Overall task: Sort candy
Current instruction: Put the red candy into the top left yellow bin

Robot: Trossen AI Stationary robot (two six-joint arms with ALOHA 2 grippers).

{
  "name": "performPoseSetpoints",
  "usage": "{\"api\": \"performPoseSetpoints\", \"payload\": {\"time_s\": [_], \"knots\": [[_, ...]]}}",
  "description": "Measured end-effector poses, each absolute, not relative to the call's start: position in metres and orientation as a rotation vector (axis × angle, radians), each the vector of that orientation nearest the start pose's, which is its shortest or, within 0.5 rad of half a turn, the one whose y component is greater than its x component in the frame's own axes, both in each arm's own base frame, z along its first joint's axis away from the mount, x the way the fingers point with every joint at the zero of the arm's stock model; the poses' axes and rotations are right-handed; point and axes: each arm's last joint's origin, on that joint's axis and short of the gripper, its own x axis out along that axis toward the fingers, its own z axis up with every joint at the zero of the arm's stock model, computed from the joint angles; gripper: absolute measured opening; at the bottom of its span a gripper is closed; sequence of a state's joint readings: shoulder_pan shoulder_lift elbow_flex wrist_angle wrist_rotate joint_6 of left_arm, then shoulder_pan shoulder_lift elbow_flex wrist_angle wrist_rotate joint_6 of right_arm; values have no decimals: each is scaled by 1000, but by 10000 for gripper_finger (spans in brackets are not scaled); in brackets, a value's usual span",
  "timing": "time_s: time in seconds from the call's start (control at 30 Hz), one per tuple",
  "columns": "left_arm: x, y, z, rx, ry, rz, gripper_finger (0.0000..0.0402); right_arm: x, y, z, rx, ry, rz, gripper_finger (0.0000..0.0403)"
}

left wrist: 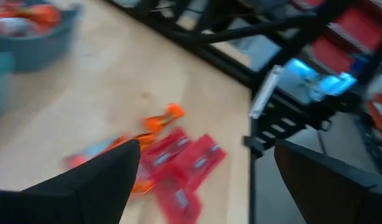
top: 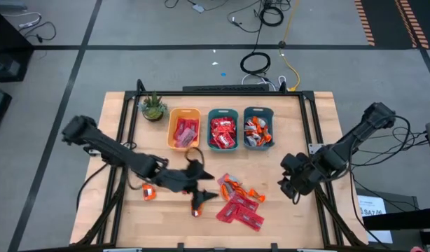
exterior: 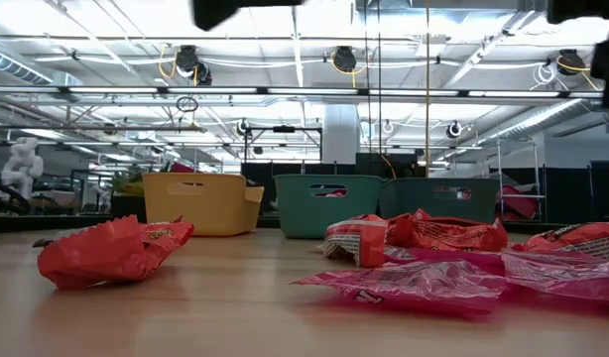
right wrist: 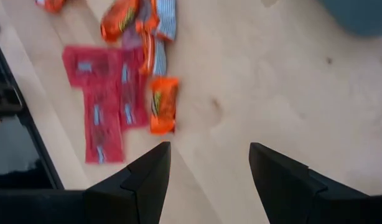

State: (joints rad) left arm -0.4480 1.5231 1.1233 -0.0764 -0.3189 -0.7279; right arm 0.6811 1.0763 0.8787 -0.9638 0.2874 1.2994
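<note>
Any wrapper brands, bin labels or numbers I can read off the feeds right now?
None can be read.
Red packets: markings too blurred.
Orange wrapped pieces: yellow lettering, blurred.
White sheet beside the table: print too small.
Bins: no labels visible.

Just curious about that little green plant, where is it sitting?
In the high view, the potted plant stands at the table's far left corner, just left of the yellow bin.

High view: overhead, straight down, covers whole table (top: 117,140) w/ both arms. Low view: at tabletop level, faces across to the bins (exterior: 329,203) & room behind, candy (exterior: 424,283) very close. Wrist views: each looks past own fingers, down at the wood, close. All four share the loose candy pile.
</note>
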Motion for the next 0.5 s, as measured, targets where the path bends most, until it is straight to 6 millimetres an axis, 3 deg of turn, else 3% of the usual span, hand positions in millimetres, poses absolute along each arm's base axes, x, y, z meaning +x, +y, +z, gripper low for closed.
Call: {"api": "performPoseSetpoints", "payload": {"time_s": [0.23, 0.5], "knots": [[368, -164, 241, -498, 518, -19, 380, 136, 125, 238, 607, 1069, -290, 210], [423, -203, 196, -240, 669, -53, 380, 127, 138, 228, 598, 1066, -184, 210]]}}
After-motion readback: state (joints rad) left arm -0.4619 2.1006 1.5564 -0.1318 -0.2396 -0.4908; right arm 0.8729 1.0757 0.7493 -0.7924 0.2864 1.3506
